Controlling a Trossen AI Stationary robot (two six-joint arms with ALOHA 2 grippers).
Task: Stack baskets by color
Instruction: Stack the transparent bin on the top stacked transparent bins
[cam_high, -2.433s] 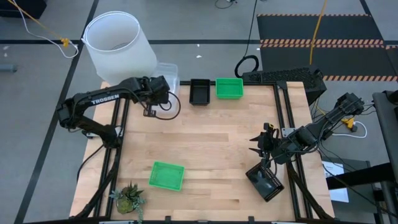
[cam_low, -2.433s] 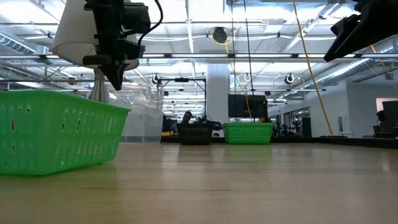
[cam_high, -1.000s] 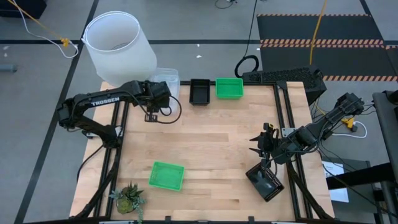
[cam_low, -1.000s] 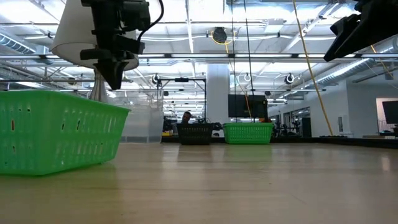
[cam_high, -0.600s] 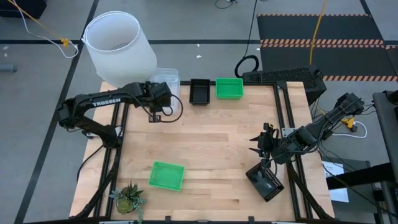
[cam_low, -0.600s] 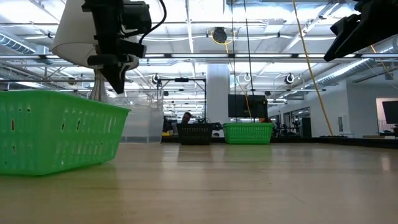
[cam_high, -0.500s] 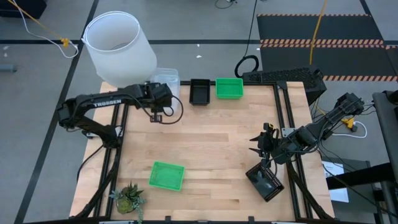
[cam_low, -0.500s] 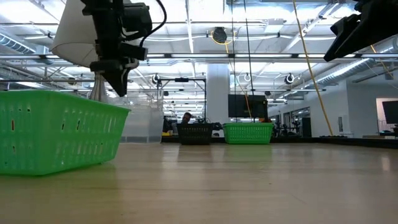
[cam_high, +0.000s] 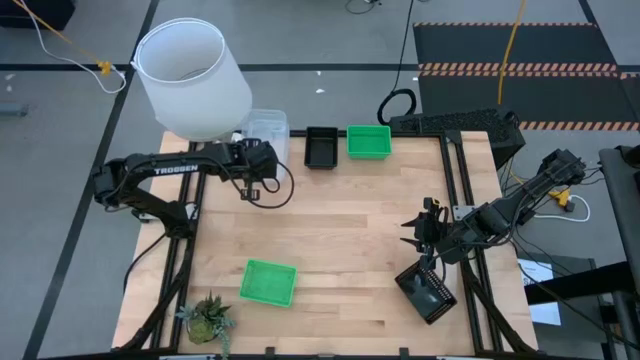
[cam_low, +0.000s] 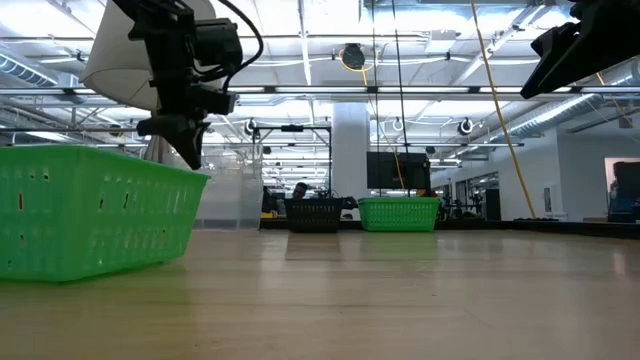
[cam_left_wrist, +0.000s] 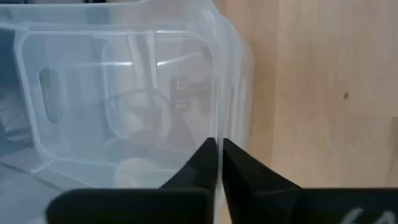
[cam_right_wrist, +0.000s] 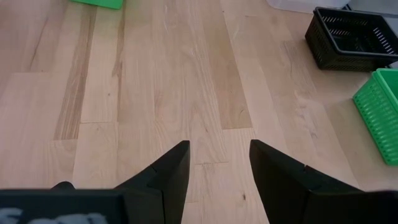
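Note:
A stack of clear baskets (cam_high: 268, 124) stands at the table's far left; it also shows in the left wrist view (cam_left_wrist: 124, 106). My left gripper (cam_left_wrist: 219, 149) is shut on its rim. From above, its own wrist (cam_high: 256, 158) hides the fingertips. A black basket (cam_high: 320, 148) and a green basket (cam_high: 368, 141) rest on the far edge. Another green basket (cam_high: 268, 283) lies near left. A second black basket (cam_high: 427, 291) lies near right. My right gripper (cam_right_wrist: 217, 163) hangs open above bare wood (cam_high: 413, 228). My left gripper has the top rim of the stack's near-side wall (cam_left_wrist: 217, 124) between its two fingers, one finger inside the basket and one outside. The fingers come slanting down from the table's left and lie along the wall. The stack stands upright on the table.
A big white lampshade (cam_high: 190, 72) stands at the far left corner, right beside the clear stack. A small potted plant (cam_high: 207, 318) sits at the near left corner. The second black basket lies under my right arm, at the table's right edge.
My left gripper has sunk toward the rim of the clear stack and tipped a little steeper. The baskets have stayed where they were.

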